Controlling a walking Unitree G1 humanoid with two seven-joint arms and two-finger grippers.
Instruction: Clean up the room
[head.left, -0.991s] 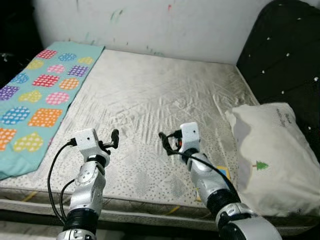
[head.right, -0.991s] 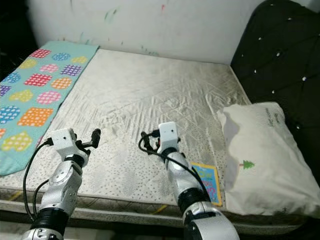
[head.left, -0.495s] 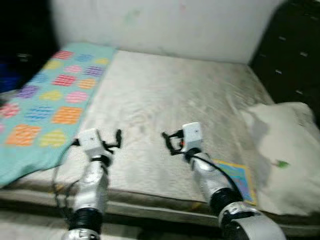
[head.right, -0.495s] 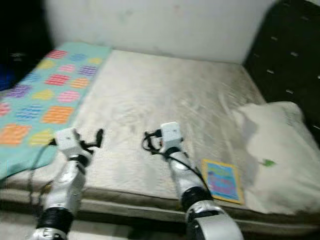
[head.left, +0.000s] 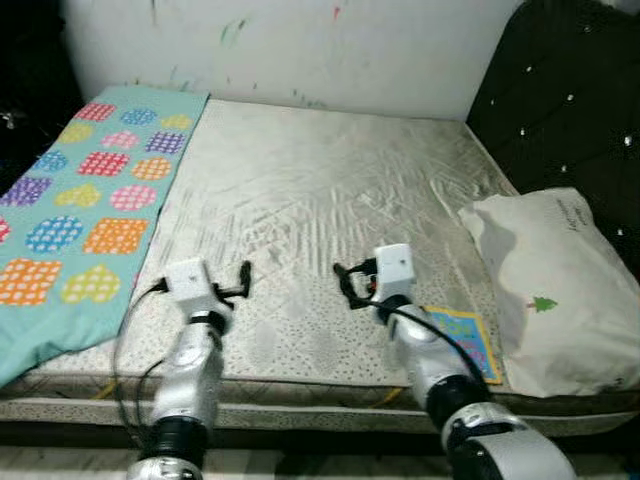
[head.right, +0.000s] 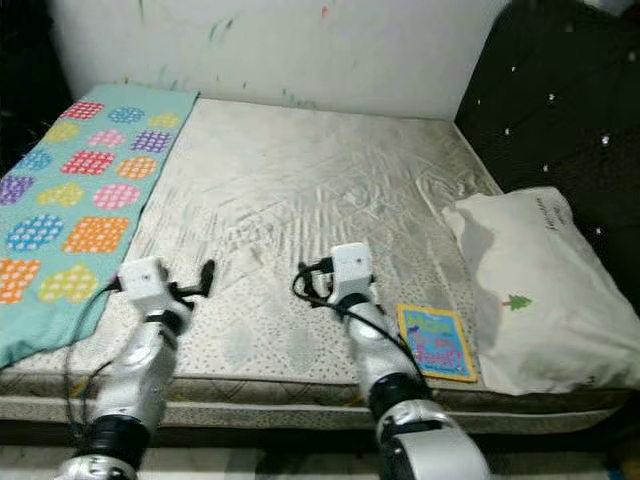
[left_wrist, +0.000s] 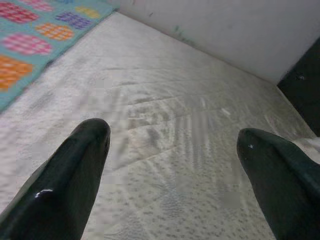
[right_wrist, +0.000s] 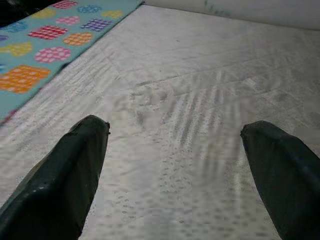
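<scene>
A bare, wrinkled mattress (head.left: 320, 180) lies before me. Along its left side is a teal blanket (head.left: 80, 190) with colourful patches. A white pillow (head.left: 550, 290) with a small green tree print rests at the right, against the dark headboard (head.left: 560, 110). A colourful flat book (head.left: 462, 338) lies near the mattress's front edge, just right of my right arm. My left gripper (head.left: 243, 278) hovers open over the front of the mattress, holding nothing. My right gripper (head.left: 348, 285) is open beside it, also holding nothing; the wrist views show bare sheet between the fingers (left_wrist: 75, 165) and the fingers (right_wrist: 70, 170).
A white wall (head.left: 300, 40) with small paint marks closes off the far side of the bed. The mattress's front edge (head.left: 300, 400) runs below my arms. Dark space lies left of the blanket.
The whole picture shifted and was blurred half a second ago, so the camera moved. Both arms have moved a little over the mattress. The book now shows in full.
</scene>
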